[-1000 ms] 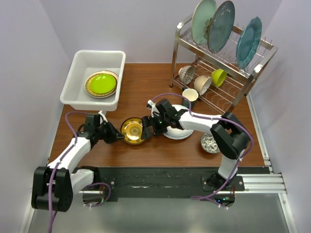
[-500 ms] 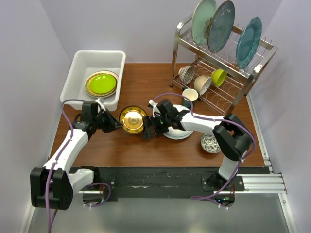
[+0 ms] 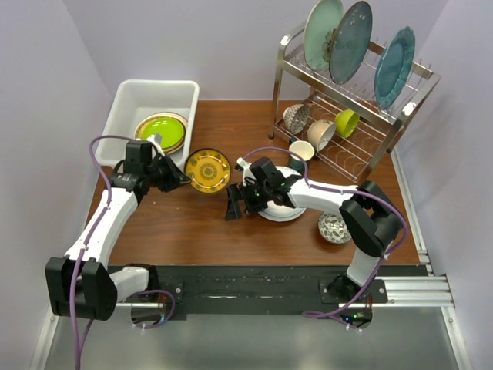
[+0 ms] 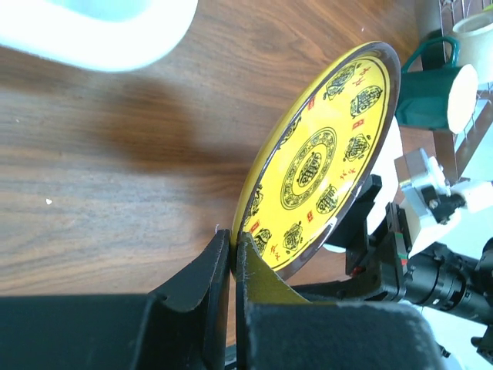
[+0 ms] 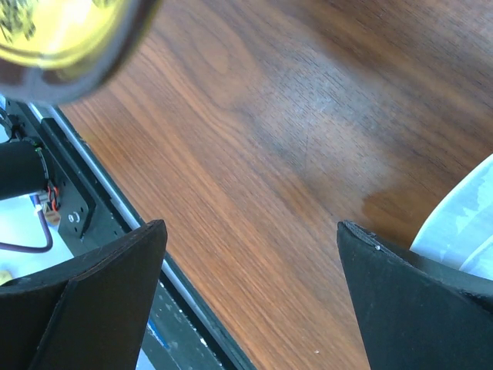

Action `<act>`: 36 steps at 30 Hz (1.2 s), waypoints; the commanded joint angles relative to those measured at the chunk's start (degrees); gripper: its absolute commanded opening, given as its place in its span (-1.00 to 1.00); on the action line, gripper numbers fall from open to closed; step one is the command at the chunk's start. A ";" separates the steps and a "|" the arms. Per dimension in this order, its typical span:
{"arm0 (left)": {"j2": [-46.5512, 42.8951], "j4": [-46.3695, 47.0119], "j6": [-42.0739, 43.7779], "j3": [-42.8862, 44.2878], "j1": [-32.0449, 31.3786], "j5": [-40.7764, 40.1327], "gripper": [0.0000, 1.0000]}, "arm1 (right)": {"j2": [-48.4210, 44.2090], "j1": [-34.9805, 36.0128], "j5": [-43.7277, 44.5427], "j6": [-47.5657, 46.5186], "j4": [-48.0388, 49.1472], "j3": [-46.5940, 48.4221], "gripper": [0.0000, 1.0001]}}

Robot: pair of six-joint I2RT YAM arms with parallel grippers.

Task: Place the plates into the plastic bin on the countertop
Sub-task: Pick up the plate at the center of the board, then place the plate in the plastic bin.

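While L gripper [image 3: 182, 177] is pinching the yellow plate [image 3: 208, 170] by its rim, plate's hanging at 4 o'clock off the bin [image 3: 127, 104]. R gripper [image 3: 234, 206] is gaping empty over the countertop [image 3: 192, 231].

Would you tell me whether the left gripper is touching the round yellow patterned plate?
Touching: the left wrist view shows the left gripper pinched shut on the rim of the round yellow patterned plate.
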 commanded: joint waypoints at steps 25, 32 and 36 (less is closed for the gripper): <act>13.30 4.27 2.94 16.43 13.93 6.99 -1.00 | -0.75 -0.08 -0.60 -1.39 0.35 0.29 0.91; 17.78 3.57 3.47 21.52 15.60 6.37 -1.00 | -0.31 -0.08 -0.42 -1.65 -0.44 0.46 0.91; 20.68 4.01 3.56 23.64 16.48 6.29 -1.00 | -0.23 -0.17 -0.25 -1.48 -0.45 0.64 0.91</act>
